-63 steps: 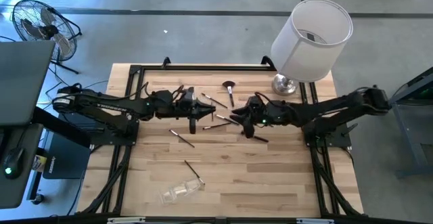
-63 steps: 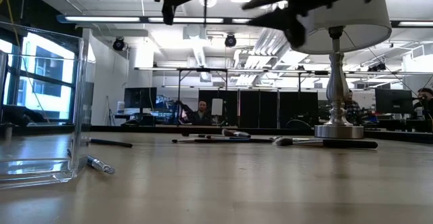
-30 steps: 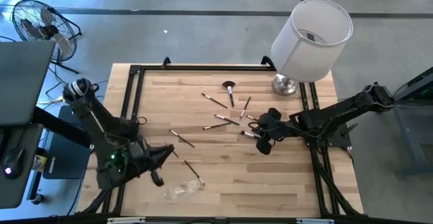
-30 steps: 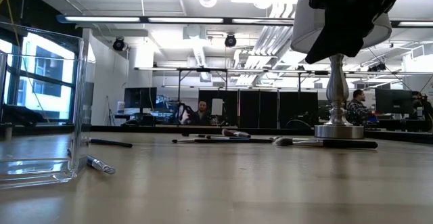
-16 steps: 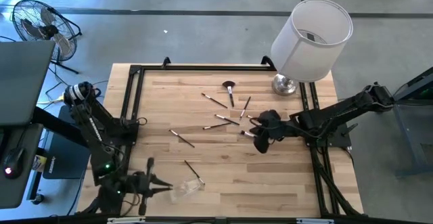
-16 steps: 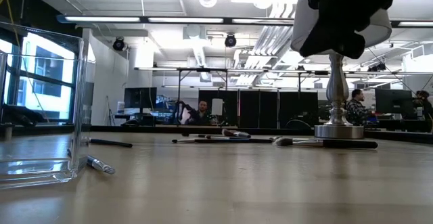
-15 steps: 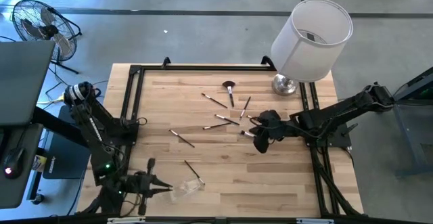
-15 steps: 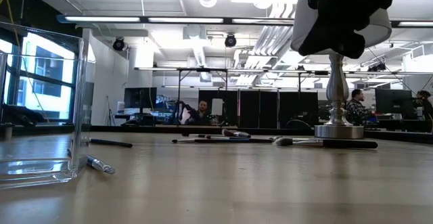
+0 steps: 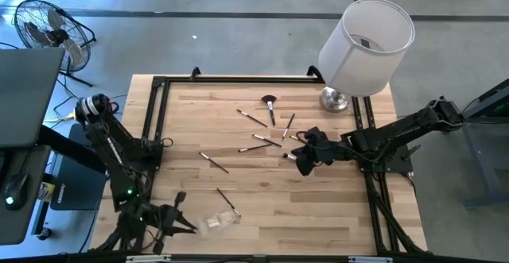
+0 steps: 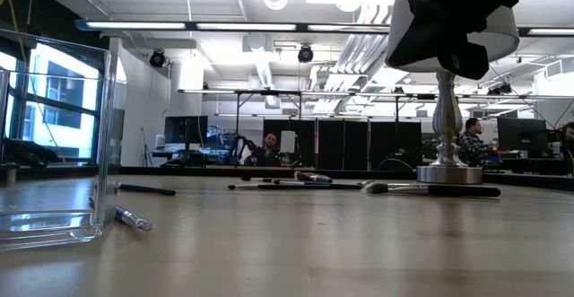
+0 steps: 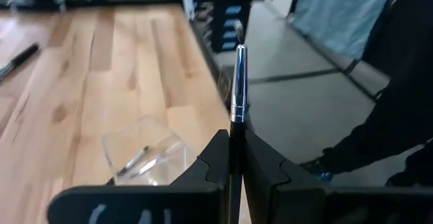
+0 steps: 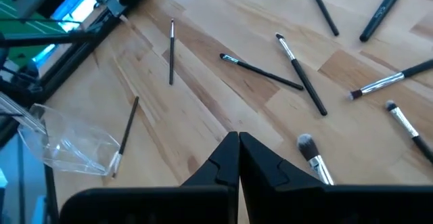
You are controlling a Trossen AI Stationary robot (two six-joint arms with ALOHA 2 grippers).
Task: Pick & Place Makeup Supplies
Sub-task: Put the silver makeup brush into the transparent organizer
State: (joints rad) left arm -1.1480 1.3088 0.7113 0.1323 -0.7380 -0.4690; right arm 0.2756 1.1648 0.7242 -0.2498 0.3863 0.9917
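Observation:
My left gripper (image 9: 184, 219) hovers at the table's near left, beside a clear plastic container, and is shut on a thin dark makeup brush (image 11: 238, 82) with a silver ferrule. The container (image 11: 139, 153) lies on the wood with one brush (image 11: 135, 162) beside it. Several more brushes (image 9: 269, 140) lie scattered mid-table, one with a fluffy head (image 9: 270, 104). My right gripper (image 9: 302, 158) hangs shut and empty above their right end; its wrist view shows them (image 12: 298, 68) beneath its fingertips (image 12: 238, 141). My left gripper pinches the brush's dark handle (image 11: 235, 132) between its two fingers. The brush runs along the fingers, so its ferrule and tip stick out past the fingertips. The fingers point toward the table's right, roughly level. The brush is lifted clear of the table.
A white-shaded lamp (image 9: 366, 40) stands on its metal base (image 9: 334, 98) at the far right corner. Black frame rails (image 9: 159, 84) run along the table's sides. A fan (image 9: 48, 25) stands off the table at far left. A person (image 10: 471, 140) sits in the room beyond.
My left gripper, still shut on the brush, has swung toward the table's near edge and come up beside the clear plastic container. The brushes on the table have stayed where they were.

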